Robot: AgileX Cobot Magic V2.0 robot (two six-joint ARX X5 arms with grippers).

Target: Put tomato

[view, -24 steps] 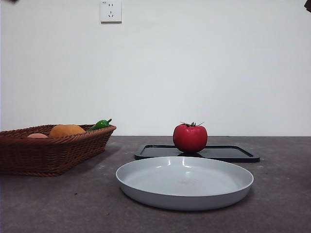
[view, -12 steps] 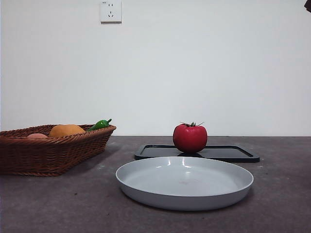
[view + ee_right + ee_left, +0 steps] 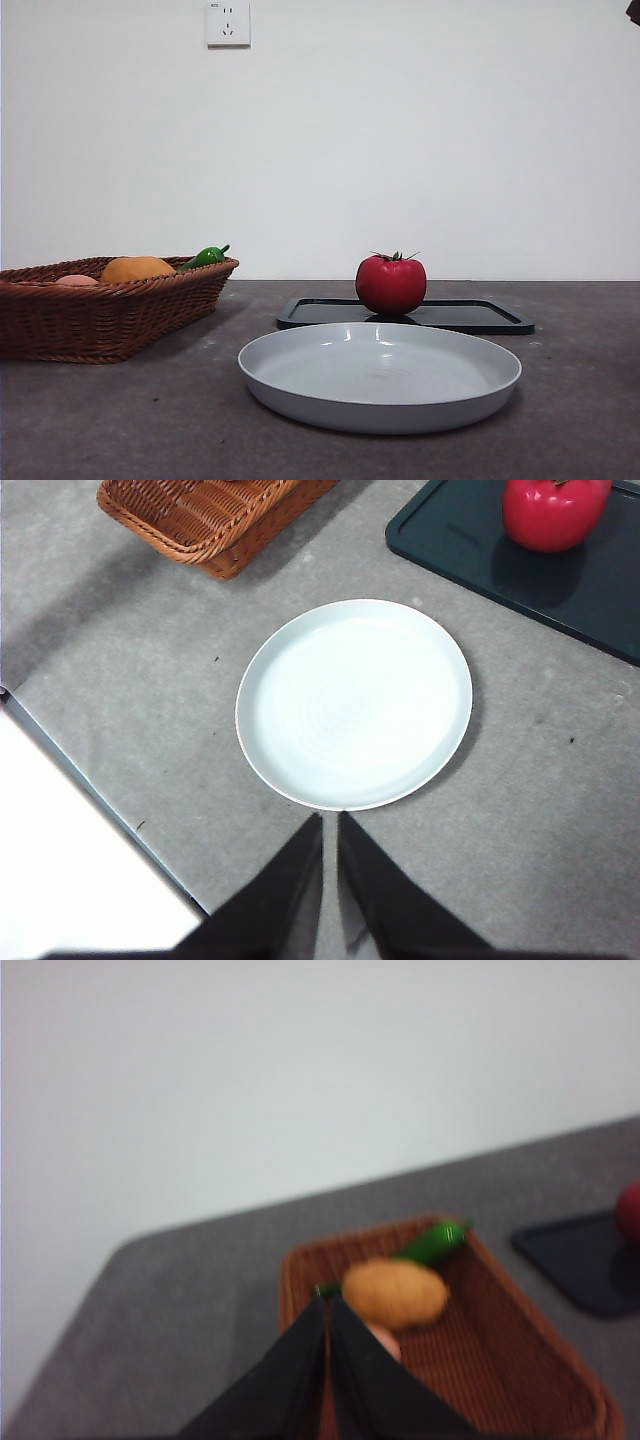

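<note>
Red glossy tomato (image 3: pixel 391 285) sits upright on the black tray (image 3: pixel 470 316), just behind the empty grey plate (image 3: pixel 380 375). Smooth round skin looks slippery, probably light and rigid-ish; I'd grip across its widest middle, below the green stem, jaws spread wide first. Right gripper (image 3: pixel 331 825) hangs short of the plate, jaws pressed together, holding nothing. Left gripper (image 3: pixel 329 1310) is moving, short of the wicker basket (image 3: pixel 520 1360), jaws also together.

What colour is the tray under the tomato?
The tray is black, perhaps very dark green; the right wrist view shows it best, under the tomato.
</note>
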